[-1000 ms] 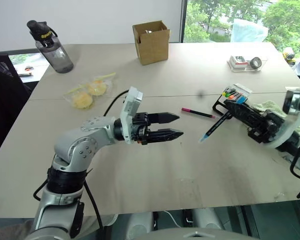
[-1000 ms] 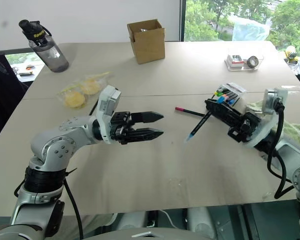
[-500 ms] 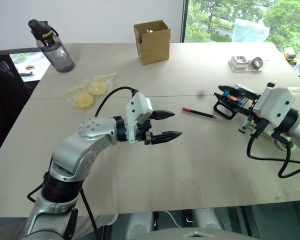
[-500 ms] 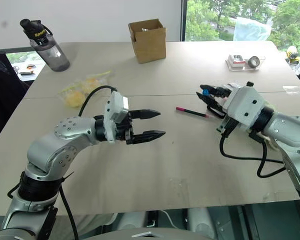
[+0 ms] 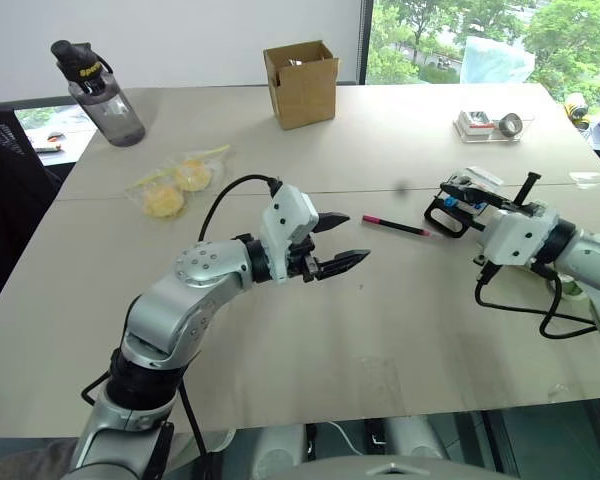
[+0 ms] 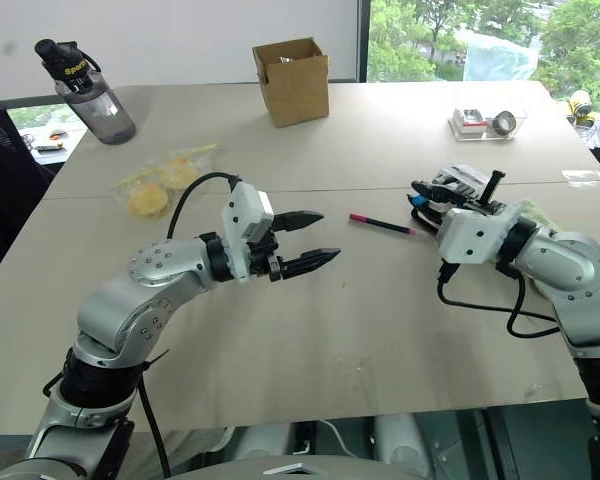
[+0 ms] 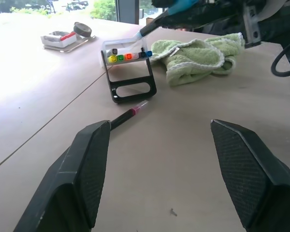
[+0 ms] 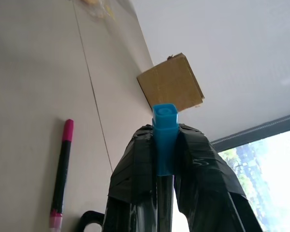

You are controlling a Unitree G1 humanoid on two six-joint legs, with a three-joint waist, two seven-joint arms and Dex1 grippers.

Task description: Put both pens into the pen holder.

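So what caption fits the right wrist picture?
Right gripper shut on the blue-capped pen, pink pen lying on the table beyond.

office meeting room indicated: large beige table [image 5: 310, 350], big window [image 5: 460, 40] onto trees, water bottle [image 5: 95, 90] at far-left corner.

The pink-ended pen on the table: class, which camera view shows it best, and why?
The right wrist view: the pink-ended pen lies in plain sight beside the right gripper, large and nearly whole. The eye views show a thin distant line; the left wrist view shows it partly hidden by a finger.
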